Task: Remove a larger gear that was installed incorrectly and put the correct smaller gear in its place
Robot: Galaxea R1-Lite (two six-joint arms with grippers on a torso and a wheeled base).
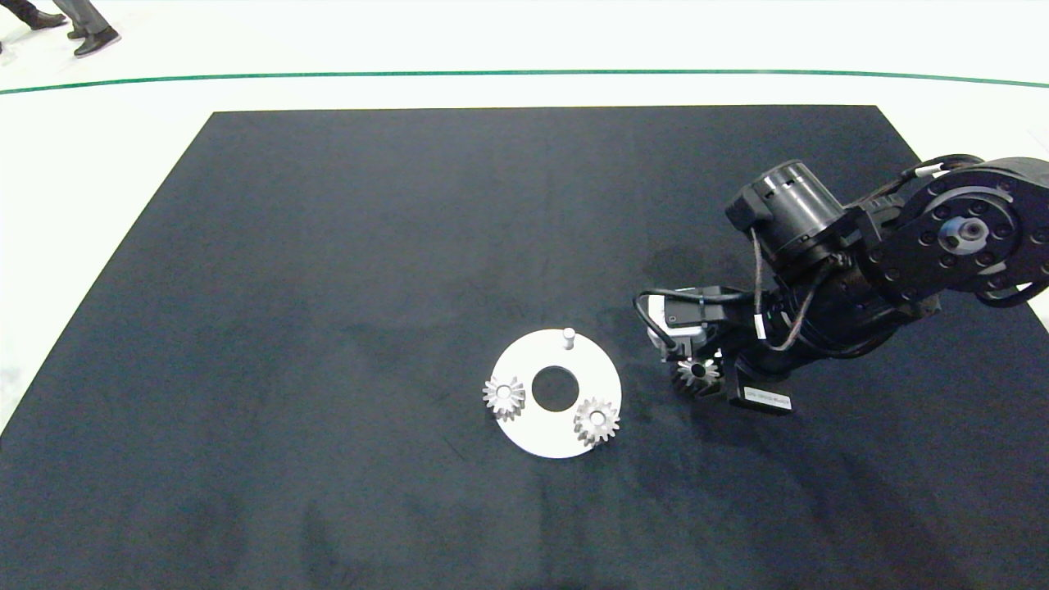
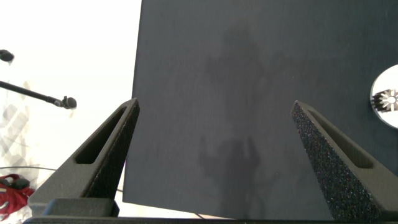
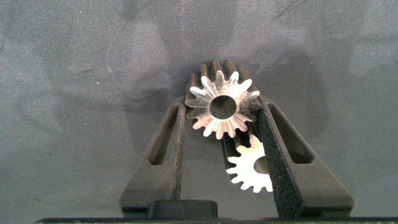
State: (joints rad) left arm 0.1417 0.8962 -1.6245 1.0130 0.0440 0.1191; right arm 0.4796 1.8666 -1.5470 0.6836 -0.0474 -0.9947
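The larger gear [image 3: 222,107], silver with a wide dark centre hole and dark sides, sits clamped between the fingers of my right gripper [image 3: 222,107]. From above, that gear [image 1: 697,376] and the right gripper [image 1: 698,370] are low over the black mat, just right of the white round plate [image 1: 541,433]. Two small tapered gears [image 1: 504,397] [image 1: 596,420] sit on the plate, and a bare white peg [image 1: 568,336] stands at its far edge. Another toothed silver gear [image 3: 247,167] shows partly behind one finger. My left gripper [image 2: 214,124] hangs open over the mat's left edge.
The black mat [image 1: 328,287] covers the table, with white floor and a green line beyond it. A person's shoes [image 1: 90,39] show at the far left corner. The plate has a wide centre hole [image 1: 555,388]. A thin dark rod [image 2: 37,94] lies off the mat.
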